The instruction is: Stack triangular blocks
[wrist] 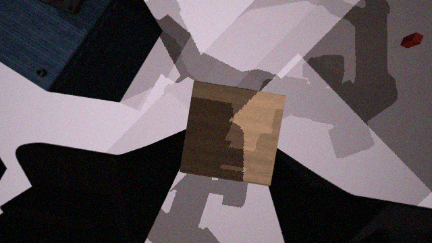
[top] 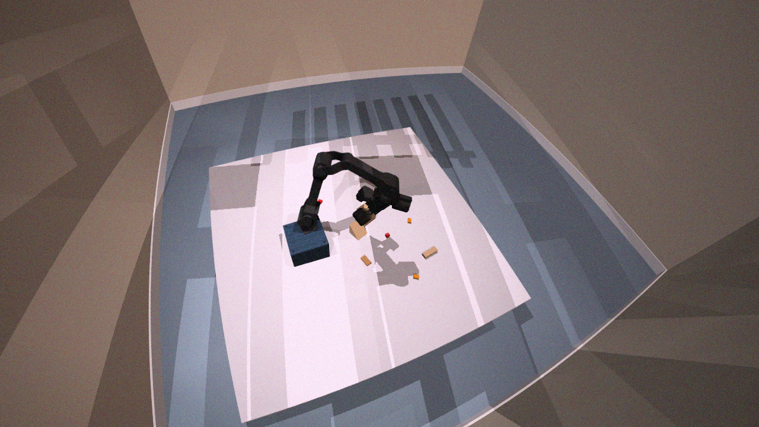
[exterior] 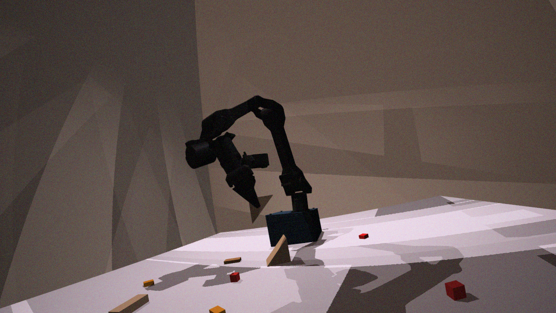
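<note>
My gripper (top: 367, 213) (exterior: 256, 204) (wrist: 227, 140) is shut on one tan triangular block (exterior: 263, 202) (wrist: 258, 135), a finger on each end. The block hangs well above the table, a broad face up and roughly level, its sloped face down to the right in the exterior view. The other triangular block (top: 357, 230) (exterior: 282, 253) stands on the table in front of the arm's base, its slope facing up and left in the exterior view. The two blocks are apart. The standing block does not show in the wrist view.
The blue base (top: 306, 239) (exterior: 293, 227) (wrist: 67, 44) is close behind the standing block. Red cubes (top: 387, 235) (exterior: 234, 277) (exterior: 455, 290), orange pieces (top: 409, 220) (top: 415, 276) and two tan slats (top: 430, 252) (top: 365, 260) lie on the white table (top: 318, 329).
</note>
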